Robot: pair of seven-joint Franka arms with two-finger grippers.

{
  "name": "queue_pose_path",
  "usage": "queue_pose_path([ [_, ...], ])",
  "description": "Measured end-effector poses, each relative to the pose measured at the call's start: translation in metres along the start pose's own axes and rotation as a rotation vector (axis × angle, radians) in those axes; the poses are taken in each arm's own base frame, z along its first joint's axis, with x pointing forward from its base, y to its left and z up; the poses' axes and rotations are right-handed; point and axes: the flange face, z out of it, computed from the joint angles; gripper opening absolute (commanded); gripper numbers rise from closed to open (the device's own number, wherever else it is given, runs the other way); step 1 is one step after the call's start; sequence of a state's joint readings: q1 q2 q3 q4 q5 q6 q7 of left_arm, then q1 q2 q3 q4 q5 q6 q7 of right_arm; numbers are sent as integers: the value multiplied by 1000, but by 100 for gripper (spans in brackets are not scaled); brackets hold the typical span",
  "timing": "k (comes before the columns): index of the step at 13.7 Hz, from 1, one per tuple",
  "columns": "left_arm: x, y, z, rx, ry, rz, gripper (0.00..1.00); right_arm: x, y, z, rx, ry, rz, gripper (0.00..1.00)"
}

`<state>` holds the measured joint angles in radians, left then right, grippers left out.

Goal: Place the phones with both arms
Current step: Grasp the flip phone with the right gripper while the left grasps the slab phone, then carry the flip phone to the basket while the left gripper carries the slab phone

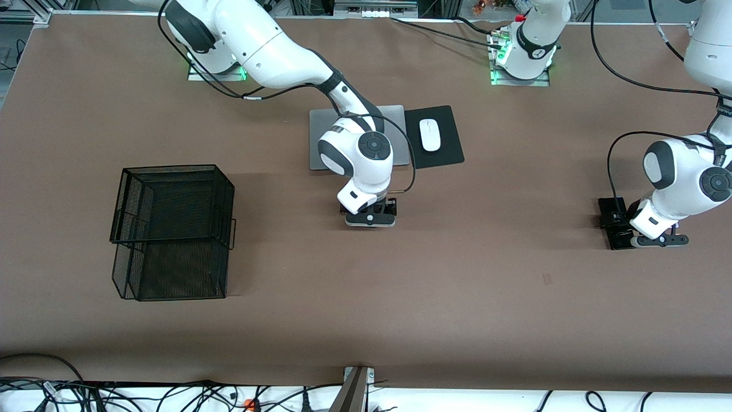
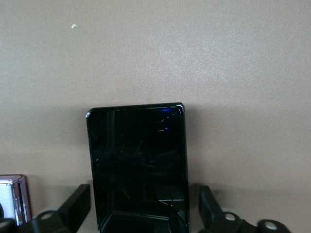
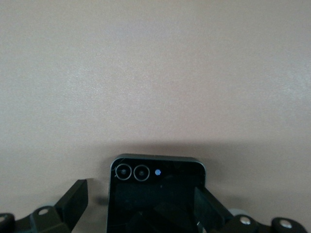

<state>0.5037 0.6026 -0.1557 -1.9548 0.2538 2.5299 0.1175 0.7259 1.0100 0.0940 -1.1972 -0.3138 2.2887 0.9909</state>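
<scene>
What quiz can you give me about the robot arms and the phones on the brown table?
1. True or false: the white mouse sits inside the black wire basket.
2. Which thing do the right arm's jaws straddle? A) a phone with two round lenses; B) the mouse; C) the basket.
3. Fill in: the left arm's jaws stand ____ on either side of a black phone, not squeezing it.

Key: 1 false (it lies on a black pad); 2 A; 3 open.
</scene>
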Motion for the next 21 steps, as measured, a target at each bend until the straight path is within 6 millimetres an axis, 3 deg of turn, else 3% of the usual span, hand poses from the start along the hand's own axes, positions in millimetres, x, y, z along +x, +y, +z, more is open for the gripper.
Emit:
queue_pose_path([
  [2,0,0,0,0,0,0,47,4,2,-2,2,4,1,100],
  [4,0,0,-1,0,-1,0,41,12,7,-8,5,11,7,100],
  [7,0,0,-1,0,-1,0,41,21,13,-16,10,20,18,100],
  [11,4,5,-5,-6,-32,10,42,18,15,-10,0,10,17,100],
  [15,32,22,-47,-15,-125,41,42,12,16,0,-10,-2,14,100],
  [16,42,28,-63,-17,-140,52,42,12,16,0,-10,-2,14,87],
  [18,58,47,-95,-11,-175,81,42,12,16,0,-9,-3,13,31],
  [19,65,59,-111,-4,-190,96,42,11,15,-1,-8,-2,12,10],
  [20,71,71,-124,4,-200,108,42,11,15,-1,-8,-2,11,1],
  [21,75,82,-135,10,-208,116,42,11,15,-1,-8,-2,11,0],
])
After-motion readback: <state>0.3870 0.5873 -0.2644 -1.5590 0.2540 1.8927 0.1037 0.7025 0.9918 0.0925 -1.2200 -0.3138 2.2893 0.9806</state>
